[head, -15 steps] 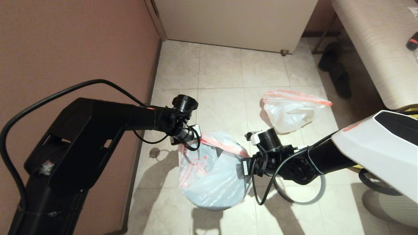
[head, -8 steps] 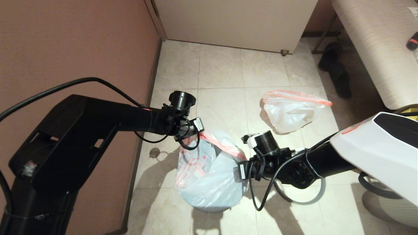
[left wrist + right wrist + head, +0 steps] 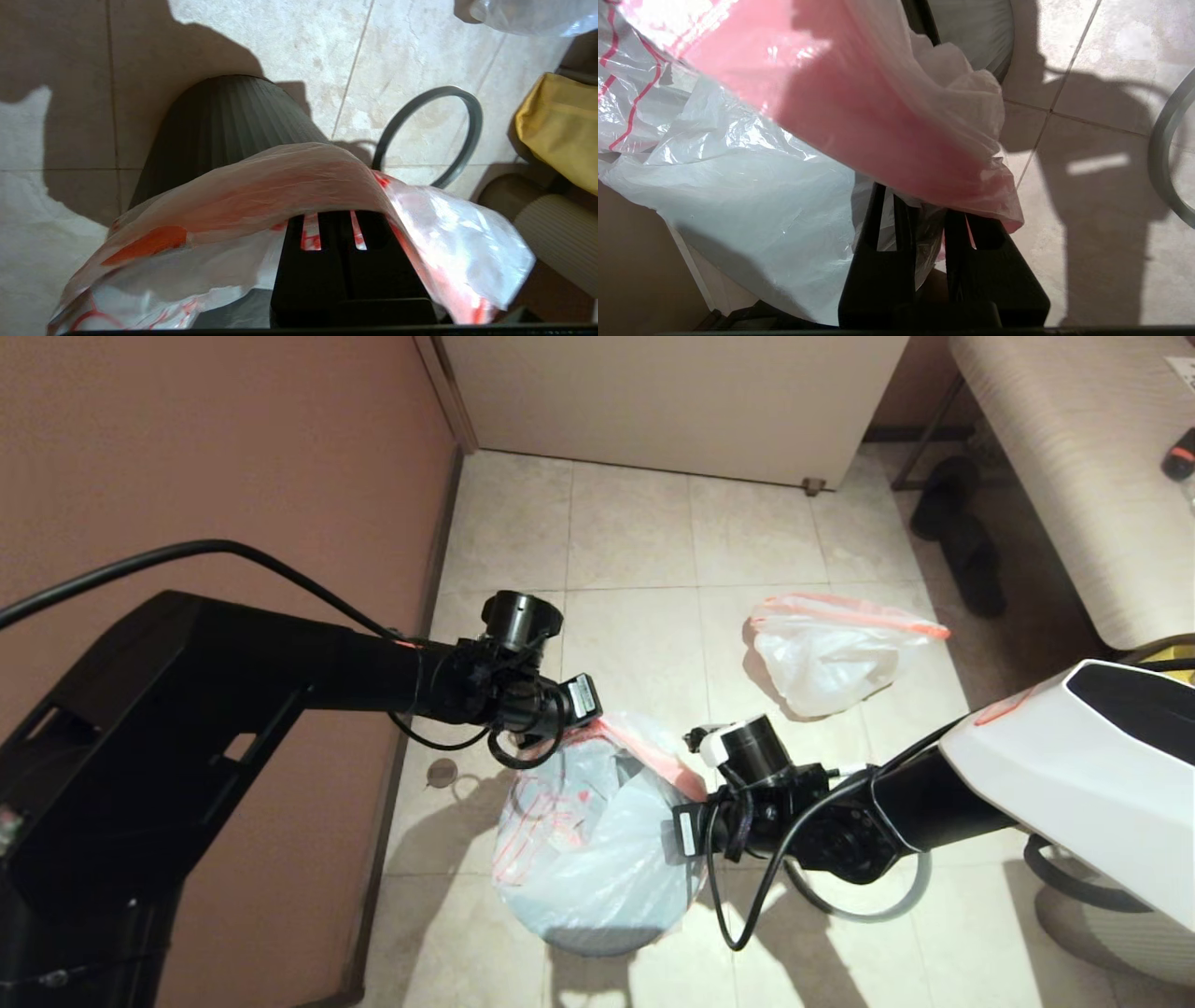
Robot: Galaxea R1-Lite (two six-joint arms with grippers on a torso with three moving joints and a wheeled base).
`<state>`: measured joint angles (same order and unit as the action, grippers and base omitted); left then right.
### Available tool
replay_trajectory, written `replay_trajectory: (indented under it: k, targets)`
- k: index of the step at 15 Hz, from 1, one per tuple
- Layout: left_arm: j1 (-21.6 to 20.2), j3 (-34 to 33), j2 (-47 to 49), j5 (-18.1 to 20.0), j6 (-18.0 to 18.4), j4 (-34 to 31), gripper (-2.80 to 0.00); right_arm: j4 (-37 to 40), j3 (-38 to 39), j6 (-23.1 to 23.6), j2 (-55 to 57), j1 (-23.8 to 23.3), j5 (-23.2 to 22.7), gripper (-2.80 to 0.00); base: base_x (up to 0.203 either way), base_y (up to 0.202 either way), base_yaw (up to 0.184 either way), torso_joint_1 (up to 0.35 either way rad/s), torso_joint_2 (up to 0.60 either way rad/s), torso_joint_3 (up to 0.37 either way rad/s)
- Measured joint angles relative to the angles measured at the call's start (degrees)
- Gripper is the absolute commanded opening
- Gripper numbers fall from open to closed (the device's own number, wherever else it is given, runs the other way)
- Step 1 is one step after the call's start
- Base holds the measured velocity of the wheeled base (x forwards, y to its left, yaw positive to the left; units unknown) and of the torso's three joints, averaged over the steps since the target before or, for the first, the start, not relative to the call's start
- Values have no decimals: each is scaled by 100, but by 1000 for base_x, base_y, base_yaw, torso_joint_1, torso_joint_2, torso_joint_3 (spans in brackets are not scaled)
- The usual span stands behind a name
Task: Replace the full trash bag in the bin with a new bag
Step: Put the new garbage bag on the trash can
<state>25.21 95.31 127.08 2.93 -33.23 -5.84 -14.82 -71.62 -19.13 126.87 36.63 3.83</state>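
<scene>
The new bag (image 3: 597,840), translucent white with red line print and a pink edge band, is spread over the mouth of the black ribbed bin (image 3: 219,121). Only a dark strip of the bin (image 3: 597,945) shows below the plastic in the head view. My left gripper (image 3: 560,728) is at the bag's far left edge, shut on the pink band (image 3: 280,186), which drapes over its fingertips. My right gripper (image 3: 680,823) is at the bag's right edge, shut on bunched plastic (image 3: 920,214). The full trash bag (image 3: 831,649) lies on the tiles beyond, to the right.
The grey rim ring (image 3: 868,901) lies flat on the floor under my right arm, beside the bin. A yellow fabric bag (image 3: 556,121) sits past the ring. A brown wall (image 3: 233,457) stands close on the left. Dark slippers (image 3: 962,537) lie near a bench (image 3: 1074,457).
My left gripper moved right with the bag's edge. The right gripper shifted slightly left and down. The bag's held edge now sits a little higher over the bin.
</scene>
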Motion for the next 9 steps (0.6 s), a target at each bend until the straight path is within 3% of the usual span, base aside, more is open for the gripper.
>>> replay_trajectory:
  k: [9]
  targets:
    - [-20, -41, -161, 119, 5, -11, -280, -4, 219, 52, -84, 264, -138, -280, 0, 0, 0, 0, 0, 0]
